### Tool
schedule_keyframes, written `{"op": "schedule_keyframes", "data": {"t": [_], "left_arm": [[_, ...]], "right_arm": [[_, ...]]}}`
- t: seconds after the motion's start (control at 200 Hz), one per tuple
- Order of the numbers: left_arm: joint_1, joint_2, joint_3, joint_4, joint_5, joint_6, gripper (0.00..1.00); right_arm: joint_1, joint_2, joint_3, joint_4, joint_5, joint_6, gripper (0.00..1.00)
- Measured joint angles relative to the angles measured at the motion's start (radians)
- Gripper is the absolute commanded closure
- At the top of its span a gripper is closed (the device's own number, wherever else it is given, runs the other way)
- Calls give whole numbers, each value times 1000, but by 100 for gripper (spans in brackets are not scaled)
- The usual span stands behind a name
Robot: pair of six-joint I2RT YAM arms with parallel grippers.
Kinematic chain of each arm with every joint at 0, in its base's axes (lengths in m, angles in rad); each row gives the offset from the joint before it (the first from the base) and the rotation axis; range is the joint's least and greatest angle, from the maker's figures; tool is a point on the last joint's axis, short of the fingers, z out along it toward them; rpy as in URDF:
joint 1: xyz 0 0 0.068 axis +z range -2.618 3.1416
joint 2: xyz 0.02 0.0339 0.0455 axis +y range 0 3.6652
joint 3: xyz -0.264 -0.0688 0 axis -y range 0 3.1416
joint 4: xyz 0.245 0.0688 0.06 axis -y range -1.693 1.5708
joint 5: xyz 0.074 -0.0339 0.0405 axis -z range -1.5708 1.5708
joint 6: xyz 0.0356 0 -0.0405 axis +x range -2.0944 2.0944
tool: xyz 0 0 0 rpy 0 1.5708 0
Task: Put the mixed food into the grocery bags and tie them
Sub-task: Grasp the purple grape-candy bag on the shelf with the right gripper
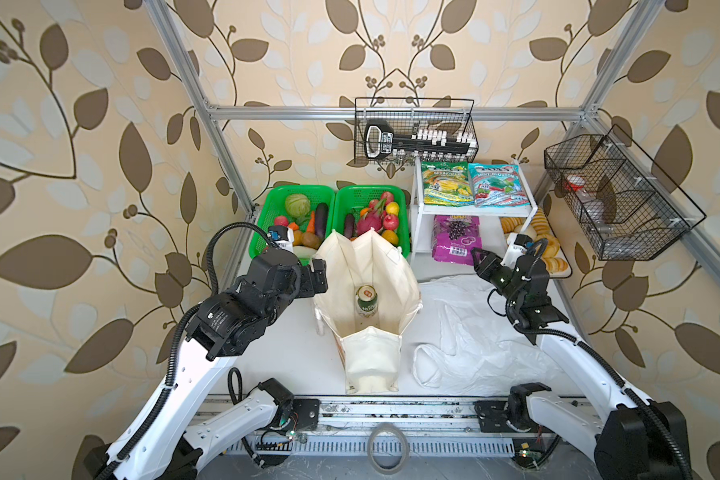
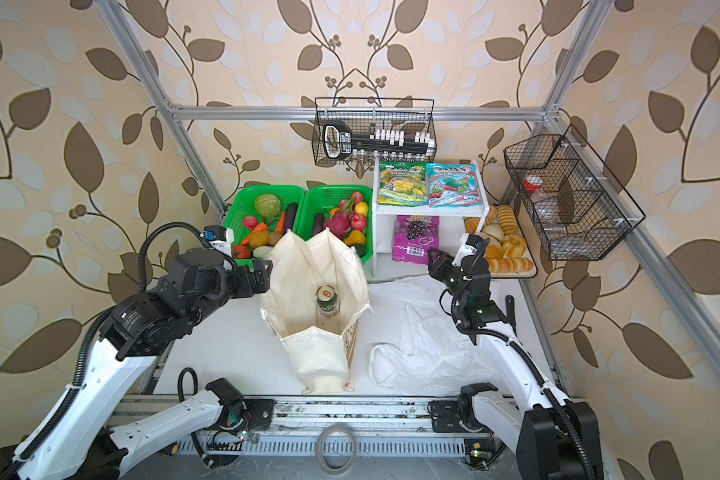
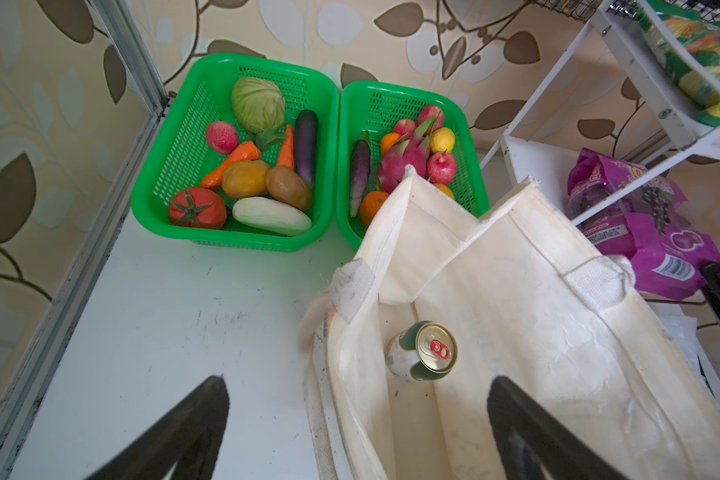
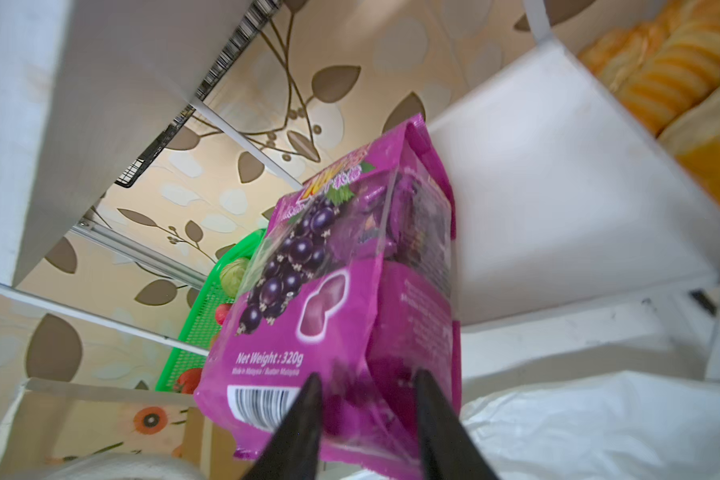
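Purple barcode-labelled packet (image 4: pixel 341 316) sits between right gripper (image 4: pixel 368 374) fingers, hold unclear; left gripper (image 3: pixel 358 379) fingers gape astride cream tote (image 3: pixel 516 311) rim.

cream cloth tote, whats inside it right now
Only a small green can with a gold top shows on the bottom of the cream cloth tote. Its folded near panel hides the front of the floor.

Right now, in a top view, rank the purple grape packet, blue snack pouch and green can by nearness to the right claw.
From the right claw:
1. purple grape packet, at its tips, under the shelf top.
2. blue snack pouch, on the shelf top.
3. green can, inside the tote.
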Motion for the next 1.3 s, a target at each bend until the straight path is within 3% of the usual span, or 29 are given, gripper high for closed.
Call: {"op": "schedule_keyframes", "data": {"t": [0.075, 0.24, 0.515, 0.62, 0.78, 0.93, 1.305], "left_arm": [[0, 0, 0, 0, 0, 0, 1], [0, -4, 0, 0, 0, -3, 1], [0, -21, -9, -3, 0, -8, 1], [0, -23, -10, -4, 0, -8, 1], [0, -23, -10, -6, 0, -8, 1], [0, -33, -26, -8, -3, -17, 1], [6, -45, -100, -42, -6, -140, 1]], "right_arm": [[-4, 5, 12, -35, -25, 7, 29], [-29, 39, 62, -50, -48, 19, 23], [-42, 185, 151, -51, -81, 31, 22], [-38, 207, 154, -44, -88, 29, 33], [-34, 210, 153, -22, -101, 24, 71], [-27, 154, 132, -12, -98, 34, 100], [-25, -55, 105, -233, -133, 68, 100]]}}
